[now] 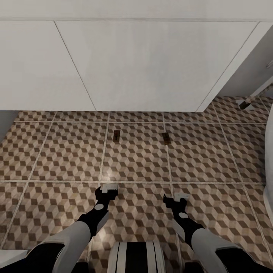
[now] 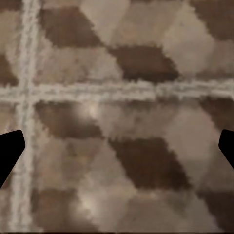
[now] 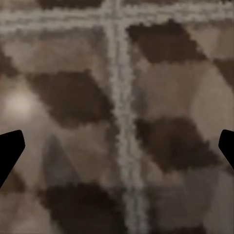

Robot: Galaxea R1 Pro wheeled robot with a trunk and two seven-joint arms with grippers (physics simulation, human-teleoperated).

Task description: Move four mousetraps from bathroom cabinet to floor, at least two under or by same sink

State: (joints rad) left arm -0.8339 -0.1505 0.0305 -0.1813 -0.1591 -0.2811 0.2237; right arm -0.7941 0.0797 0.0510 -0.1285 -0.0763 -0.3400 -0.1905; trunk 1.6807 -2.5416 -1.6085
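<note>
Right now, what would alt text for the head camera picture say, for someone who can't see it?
Two small brown wooden mousetraps lie on the cube-patterned brown and beige tiled floor before a white vanity unit. Below, the left gripper and right gripper hang open and empty over the tiles.

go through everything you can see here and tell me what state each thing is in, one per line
Left small brown wooden mousetrap: lying flat on the cube-patterned tiled floor, in front of the white vanity unit, ungripped.
Right small brown wooden mousetrap: flat on a grout line, apart from the first.
Left claw: open, empty, pointing down over the tiles.
Right claw: open, empty, pointing down over the tiles.
White vanity unit: its doors closed.
</note>
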